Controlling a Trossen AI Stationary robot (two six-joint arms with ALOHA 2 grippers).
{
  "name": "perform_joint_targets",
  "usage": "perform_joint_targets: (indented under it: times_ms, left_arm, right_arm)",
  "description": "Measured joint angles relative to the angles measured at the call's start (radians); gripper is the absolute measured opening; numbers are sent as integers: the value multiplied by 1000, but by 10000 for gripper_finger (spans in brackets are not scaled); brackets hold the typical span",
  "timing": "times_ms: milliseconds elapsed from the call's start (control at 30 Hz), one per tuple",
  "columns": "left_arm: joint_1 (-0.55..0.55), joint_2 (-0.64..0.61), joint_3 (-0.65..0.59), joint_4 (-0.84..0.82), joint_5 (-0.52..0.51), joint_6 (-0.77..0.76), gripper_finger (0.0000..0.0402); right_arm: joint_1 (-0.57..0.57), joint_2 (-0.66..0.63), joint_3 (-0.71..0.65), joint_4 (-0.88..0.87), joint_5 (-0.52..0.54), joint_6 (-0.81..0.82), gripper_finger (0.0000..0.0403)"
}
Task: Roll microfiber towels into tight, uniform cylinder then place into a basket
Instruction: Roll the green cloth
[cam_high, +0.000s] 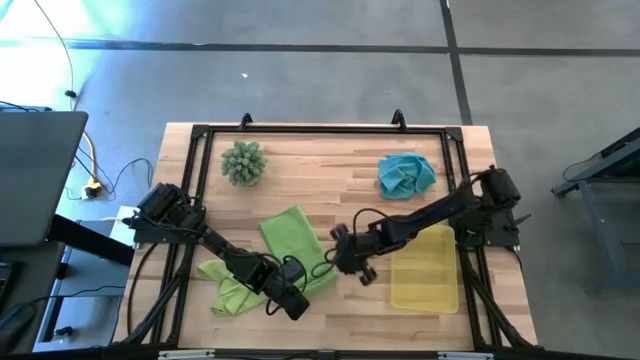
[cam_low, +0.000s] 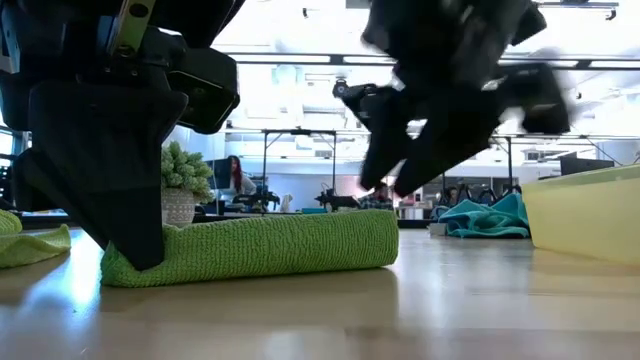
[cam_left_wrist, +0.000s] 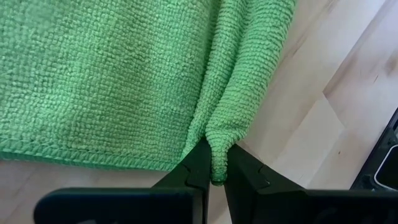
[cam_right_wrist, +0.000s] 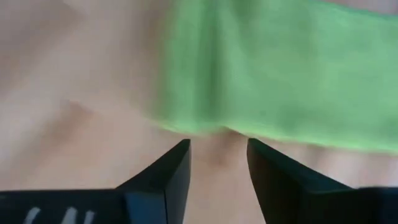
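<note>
A lime green microfiber towel (cam_high: 296, 248) lies on the table's near middle, with a raised fold along one side (cam_low: 260, 245). My left gripper (cam_left_wrist: 215, 177) is shut on that fold at the towel's near end (cam_high: 296, 300). My right gripper (cam_right_wrist: 217, 158) hangs open just right of this towel (cam_high: 345, 262), raised off the table (cam_low: 430, 140), with nothing between its fingers. A second lime towel (cam_high: 228, 288) lies crumpled at the near left. The teal towel (cam_high: 407, 172) lies bunched at the far right. The yellow basket (cam_high: 425, 270) stands at the near right. My left gripper pinches the end of the towel's raised fold (cam_left_wrist: 217, 152) between its two fingers, right by the hemmed edge. It is a fold, so more than one layer. The fingers come slanting down from the table's left. The towel stays lying on the table.
A spiky green plant ball (cam_high: 243, 162) stands at the far left of the table. A black frame (cam_high: 320, 130) runs round the tabletop. Bare wood lies between the lime towel and the teal one.
</note>
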Motion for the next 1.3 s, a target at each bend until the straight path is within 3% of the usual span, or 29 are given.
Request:
perform_joint_targets:
  times_ms: [67, 133, 367, 700, 867, 1300]
  left_arm:
    - [0, 0, 0, 0, 0, 7, 23]
    - [0, 0, 0, 3, 0, 7, 23]
    - [0, 0, -1, 13, 2, 18, 23]
    - [0, 0, 0, 15, 3, 18, 23]
    - [0, 0, 0, 19, 3, 18, 23]
    - [0, 0, 0, 17, 2, 18, 23]
  right_arm:
    - [13, -8, -11, 28, -107, 40, 140]
    - [32, -6, -28, 85, -149, 52, 133]
    - [74, 15, -89, 274, -106, 59, 124]
    - [80, 96, -105, 333, -102, 106, 124]
    - [77, 110, -105, 359, -44, 99, 124]
    - [64, 133, -105, 411, 16, -15, 124]
